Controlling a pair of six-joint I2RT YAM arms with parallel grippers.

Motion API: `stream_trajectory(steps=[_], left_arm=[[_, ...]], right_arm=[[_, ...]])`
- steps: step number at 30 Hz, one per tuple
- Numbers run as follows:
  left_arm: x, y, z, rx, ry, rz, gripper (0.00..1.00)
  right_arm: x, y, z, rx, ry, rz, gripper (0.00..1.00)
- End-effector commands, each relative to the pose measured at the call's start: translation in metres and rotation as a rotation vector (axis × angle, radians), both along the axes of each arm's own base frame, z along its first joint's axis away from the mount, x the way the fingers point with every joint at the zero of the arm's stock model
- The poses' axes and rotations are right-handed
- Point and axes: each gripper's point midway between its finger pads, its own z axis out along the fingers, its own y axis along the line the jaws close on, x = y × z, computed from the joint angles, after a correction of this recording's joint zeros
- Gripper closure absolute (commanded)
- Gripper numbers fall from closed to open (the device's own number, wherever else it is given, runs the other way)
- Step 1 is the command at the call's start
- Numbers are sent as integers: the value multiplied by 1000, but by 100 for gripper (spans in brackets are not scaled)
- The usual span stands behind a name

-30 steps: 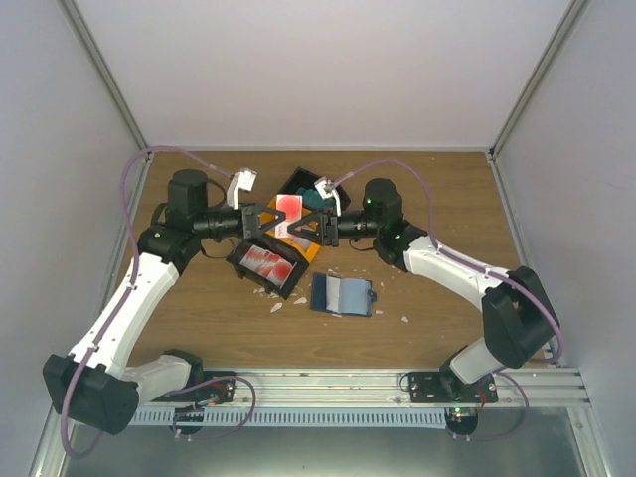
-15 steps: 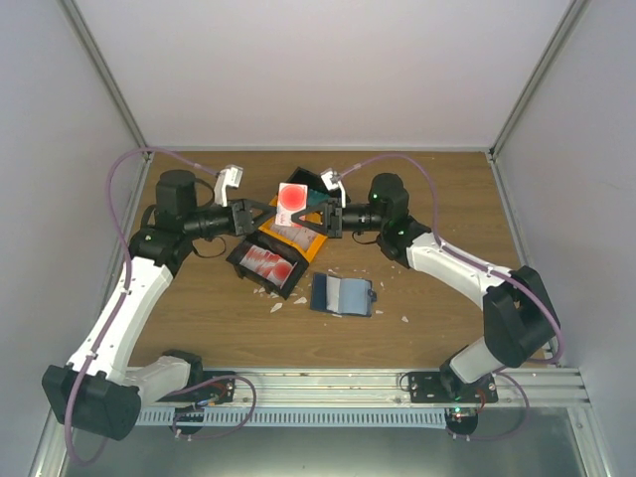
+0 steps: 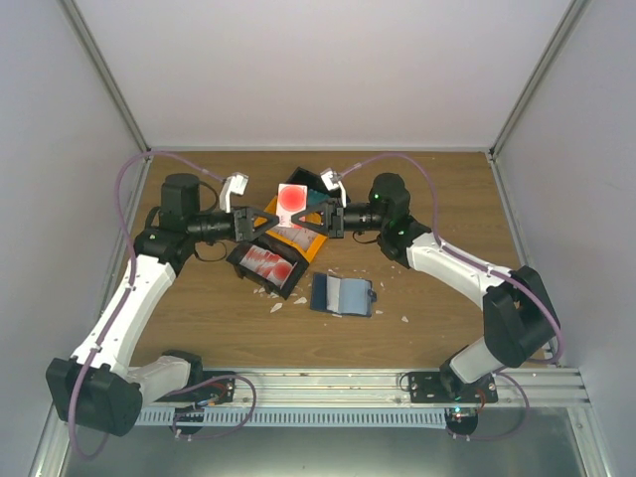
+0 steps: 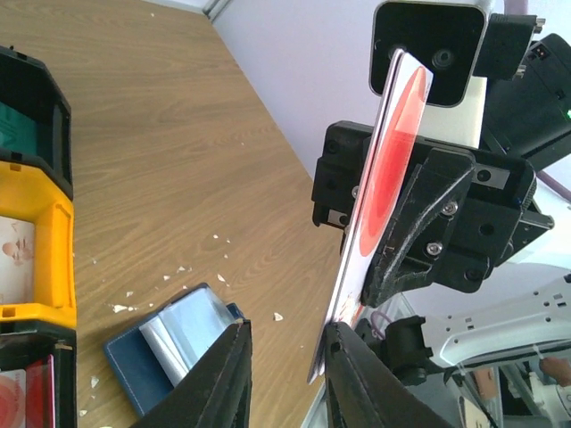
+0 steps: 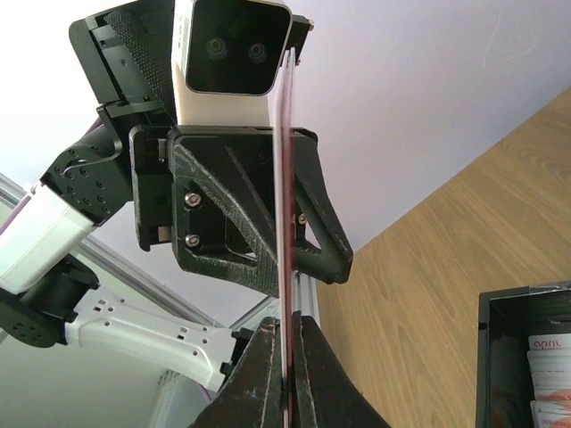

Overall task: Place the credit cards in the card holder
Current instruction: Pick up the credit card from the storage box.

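A white credit card with a red blotch point(image 3: 293, 202) is held upright in the air between both grippers, above the bins. My right gripper point(image 3: 311, 220) is shut on its edge; in the right wrist view point(image 5: 287, 346) the card point(image 5: 285, 160) shows edge-on between the fingers. My left gripper point(image 3: 269, 218) is open, its jaws straddling the card's other edge; in the left wrist view point(image 4: 285, 361) the card point(image 4: 385, 178) lies against the right finger. The navy card holder point(image 3: 343, 295) lies open on the table, also seen in the left wrist view point(image 4: 169, 343).
A black bin point(image 3: 264, 264) holds red-and-white cards. An orange bin point(image 3: 294, 241) sits beside it, and another black bin point(image 3: 304, 182) with teal cards lies behind. Small white scraps point(image 3: 276, 307) are scattered around the holder.
Both grippers have stayed above the bins with the card, which now stands up facing the top camera. Little has moved in the last half second.
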Motion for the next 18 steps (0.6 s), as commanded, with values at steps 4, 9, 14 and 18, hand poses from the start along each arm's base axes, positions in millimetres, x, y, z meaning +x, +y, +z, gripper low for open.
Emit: stream_trajectory(steps=[4, 9, 14, 18], left_arm=[[8, 4, -20, 47, 17, 17, 81], [8, 6, -18, 55, 5, 28, 81], [7, 3, -20, 39, 23, 4, 80], [3, -1, -20, 17, 30, -29, 77]], right_arm=[[-12, -4, 13, 38, -43, 59, 99], [-17, -6, 12, 34, -50, 73, 99], [-21, -7, 12, 33, -53, 89, 100], [-25, -5, 11, 31, -58, 109, 100]])
